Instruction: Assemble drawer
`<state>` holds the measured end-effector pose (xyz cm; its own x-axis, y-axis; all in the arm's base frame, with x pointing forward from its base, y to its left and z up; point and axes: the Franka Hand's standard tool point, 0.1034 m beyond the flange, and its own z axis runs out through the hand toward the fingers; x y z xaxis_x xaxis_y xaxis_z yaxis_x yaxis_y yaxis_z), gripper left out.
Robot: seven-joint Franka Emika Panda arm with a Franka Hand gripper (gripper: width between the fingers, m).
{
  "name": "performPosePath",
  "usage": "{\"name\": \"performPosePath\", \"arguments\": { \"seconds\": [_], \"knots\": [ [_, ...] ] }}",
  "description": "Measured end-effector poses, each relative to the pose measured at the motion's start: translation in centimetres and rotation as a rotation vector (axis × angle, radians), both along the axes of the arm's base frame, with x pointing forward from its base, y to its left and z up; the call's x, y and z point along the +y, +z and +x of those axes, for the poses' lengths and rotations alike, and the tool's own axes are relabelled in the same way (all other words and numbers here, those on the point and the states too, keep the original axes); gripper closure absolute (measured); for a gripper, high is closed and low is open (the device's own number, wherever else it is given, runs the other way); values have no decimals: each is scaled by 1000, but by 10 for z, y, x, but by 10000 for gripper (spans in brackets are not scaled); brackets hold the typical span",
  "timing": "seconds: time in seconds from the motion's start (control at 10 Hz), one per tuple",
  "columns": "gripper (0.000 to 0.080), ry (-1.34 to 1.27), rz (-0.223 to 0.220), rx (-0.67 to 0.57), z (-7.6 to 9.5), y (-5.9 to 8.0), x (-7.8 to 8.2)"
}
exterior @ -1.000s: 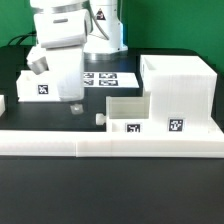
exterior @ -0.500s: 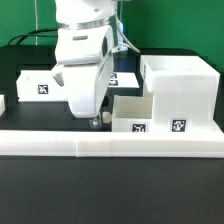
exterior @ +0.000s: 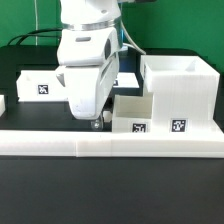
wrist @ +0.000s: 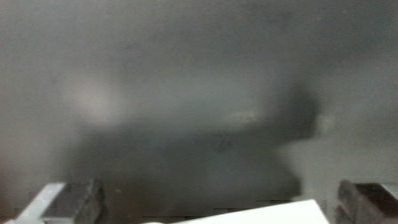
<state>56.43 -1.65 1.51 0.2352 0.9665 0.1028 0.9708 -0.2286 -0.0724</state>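
The large white cube housing [exterior: 180,88] stands at the exterior view's right. A small open-top tray box [exterior: 136,114] sits against its left side, with its knob at the tray's left end under my gripper. A second tray box [exterior: 42,84] stands at the back left. My gripper [exterior: 97,122] hangs low just left of the front tray, at its knob end. The wrist view is blurred. It shows my gripper [wrist: 214,203] with the jaws wide apart and a white corner [wrist: 258,214] between them. Nothing is held.
The long low white border bar [exterior: 110,144] runs across the front. The marker board [exterior: 125,78] lies behind the arm, mostly hidden. A small white part [exterior: 2,103] shows at the left edge. The table is black.
The arm has swung from the back left to the right and forward, and has come down. It now covers the marker board.
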Motion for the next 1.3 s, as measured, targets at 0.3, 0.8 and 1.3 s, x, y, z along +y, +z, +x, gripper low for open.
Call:
{"name": "performPosePath", "arguments": {
  "seconds": [0.3,0.8,1.3],
  "knots": [
    [151,183,-13,5,12,2,2],
    [151,200,-8,13,16,3,2],
    [151,145,-34,44,23,7,8]
  ]
}}
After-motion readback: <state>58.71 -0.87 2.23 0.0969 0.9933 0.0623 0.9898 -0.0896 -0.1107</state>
